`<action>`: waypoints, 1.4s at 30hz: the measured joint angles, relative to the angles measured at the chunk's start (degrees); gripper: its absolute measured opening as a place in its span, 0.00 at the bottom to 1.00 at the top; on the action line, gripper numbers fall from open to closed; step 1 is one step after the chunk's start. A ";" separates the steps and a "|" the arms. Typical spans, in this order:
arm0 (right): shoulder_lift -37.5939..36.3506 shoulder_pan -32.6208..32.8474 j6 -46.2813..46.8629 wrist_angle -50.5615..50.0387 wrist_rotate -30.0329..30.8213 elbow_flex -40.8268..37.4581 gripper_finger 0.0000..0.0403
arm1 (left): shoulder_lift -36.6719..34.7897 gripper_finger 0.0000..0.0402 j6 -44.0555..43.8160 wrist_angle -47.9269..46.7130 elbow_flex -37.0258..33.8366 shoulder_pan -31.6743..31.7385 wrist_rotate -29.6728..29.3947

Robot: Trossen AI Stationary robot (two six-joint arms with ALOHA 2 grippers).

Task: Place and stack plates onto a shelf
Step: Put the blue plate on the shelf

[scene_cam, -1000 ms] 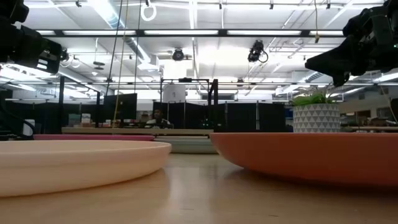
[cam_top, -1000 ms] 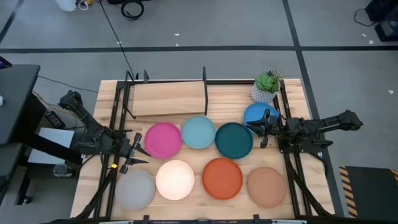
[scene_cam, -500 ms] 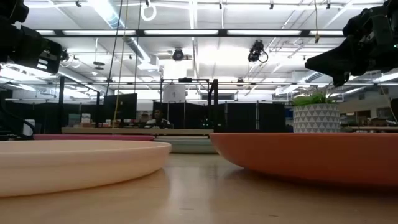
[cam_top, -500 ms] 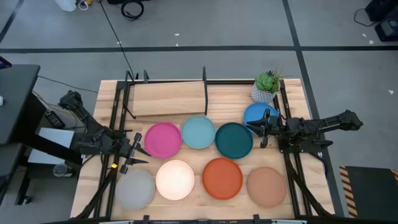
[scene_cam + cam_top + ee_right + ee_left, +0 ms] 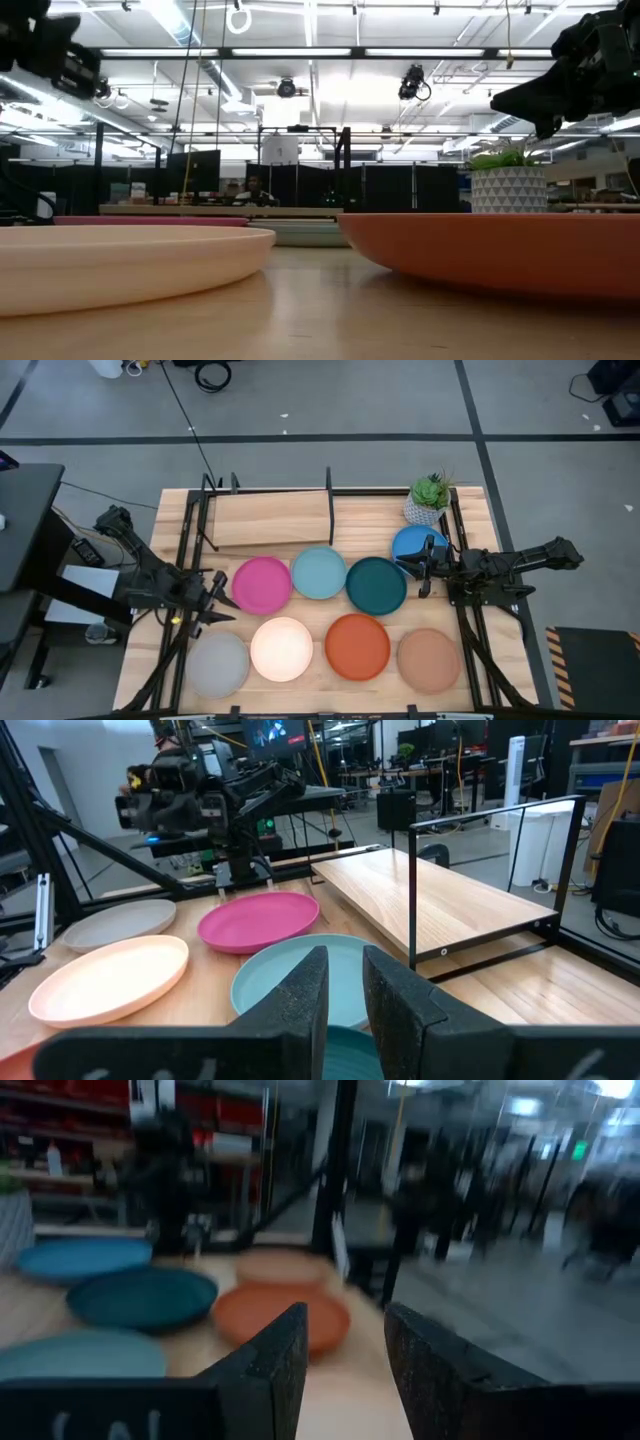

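Eight plates (image 5: 320, 573) lie flat in two rows along the table's (image 5: 470, 670) front half, shelf (image 5: 270, 517) bare at the back-left. Left gripper (image 5: 213, 604), fingers apart and empty, hovers beside the pink plate (image 5: 262, 584); right gripper (image 5: 425, 565), narrowly parted, over the bright blue one (image 5: 410, 540). Risk: low rims slip the pinch, or a plate clips the shelf's posts.

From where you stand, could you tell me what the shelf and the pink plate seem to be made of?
The shelf: a light board with visible wood grain, in a thin black frame that looks like metal rod. The pink plate: smooth, evenly coloured, softly glossy, probably plastic, possibly glazed ceramic.
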 joint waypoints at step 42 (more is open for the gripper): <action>13.10 -0.17 3.10 -1.87 -3.98 8.93 0.15 | 0.04 0.35 21.20 16.65 0.00 0.11 -11.16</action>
